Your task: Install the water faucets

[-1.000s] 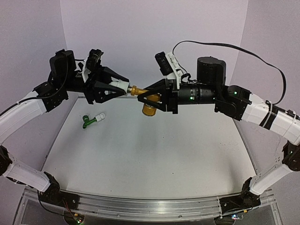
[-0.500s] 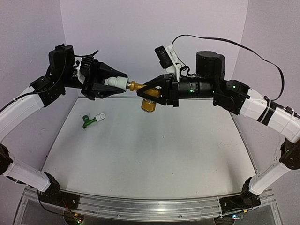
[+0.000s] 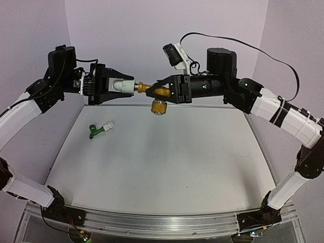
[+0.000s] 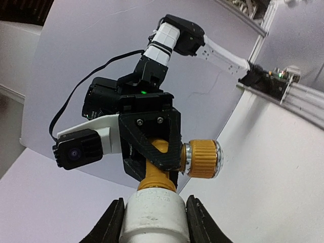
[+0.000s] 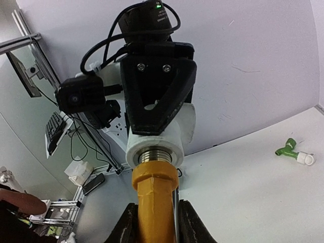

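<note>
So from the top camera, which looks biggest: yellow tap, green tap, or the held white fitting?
1. yellow tap
2. white fitting
3. green tap
The first two are held up nearer the camera, so true sizes are unsure.

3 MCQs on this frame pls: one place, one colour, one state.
1. Where is the green faucet?
A. lying on the table, left part
B. in the left gripper
C. in the right gripper
2. What colour is the faucet the right gripper holds?
A. green
B. yellow-gold
C. red
3. The left gripper is:
A. open, empty
B. shut on the white pipe fitting
C. shut on the green faucet
Key: 1 A, it lies on the table, apart from both grippers. 2 B, the yellow-gold faucet sits between its fingers. 3 B, its fingers flank the fitting in the left wrist view.
</note>
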Controlling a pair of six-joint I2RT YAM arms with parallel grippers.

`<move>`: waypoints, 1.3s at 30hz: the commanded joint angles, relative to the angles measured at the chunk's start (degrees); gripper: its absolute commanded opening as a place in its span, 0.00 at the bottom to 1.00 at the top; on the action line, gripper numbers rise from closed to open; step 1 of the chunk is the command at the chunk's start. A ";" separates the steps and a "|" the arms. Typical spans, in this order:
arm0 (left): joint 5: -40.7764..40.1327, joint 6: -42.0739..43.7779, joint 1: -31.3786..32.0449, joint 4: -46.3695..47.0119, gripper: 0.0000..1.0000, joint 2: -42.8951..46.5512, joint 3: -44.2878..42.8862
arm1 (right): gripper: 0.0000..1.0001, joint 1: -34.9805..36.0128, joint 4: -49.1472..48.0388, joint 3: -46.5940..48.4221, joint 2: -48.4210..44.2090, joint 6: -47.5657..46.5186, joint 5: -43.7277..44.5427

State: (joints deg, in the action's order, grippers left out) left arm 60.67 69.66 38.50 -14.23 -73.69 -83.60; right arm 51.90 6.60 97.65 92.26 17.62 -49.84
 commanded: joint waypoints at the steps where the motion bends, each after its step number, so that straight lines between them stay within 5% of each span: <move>1: -10.28 23.74 6.24 -3.36 0.00 -3.93 3.69 | 0.00 1.94 -16.09 6.65 6.77 11.91 3.84; 14: -17.35 72.80 5.66 -4.39 0.00 -0.91 12.65 | 0.00 -0.82 -20.31 18.01 19.69 34.33 -5.01; 19: -19.73 79.76 4.15 -4.78 0.00 -0.36 13.07 | 0.00 -1.57 -25.62 16.43 20.76 40.58 -6.79; 24: -23.34 74.63 4.13 -4.68 0.00 0.34 15.01 | 0.00 -2.64 -31.15 14.02 20.51 45.19 -7.60; 27: -23.62 69.25 4.74 -3.26 0.00 0.25 16.50 | 0.12 -3.93 -32.07 9.00 17.77 44.94 -6.44; 31: -25.78 61.51 5.18 0.74 0.00 0.72 17.46 | 0.42 -6.79 -33.06 1.97 13.26 45.81 -5.54; 36: -31.35 48.15 5.22 6.46 0.00 -0.06 16.40 | 0.92 -11.59 -32.86 -10.82 4.31 45.97 -3.13; 39: -32.32 39.23 5.32 9.97 0.00 0.12 16.14 | 0.98 -16.59 -31.53 -20.03 -2.23 45.06 -1.52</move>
State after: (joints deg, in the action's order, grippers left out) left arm 28.46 113.40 42.74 -8.02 -73.95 -67.11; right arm 39.84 -18.71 85.35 102.35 62.95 -55.56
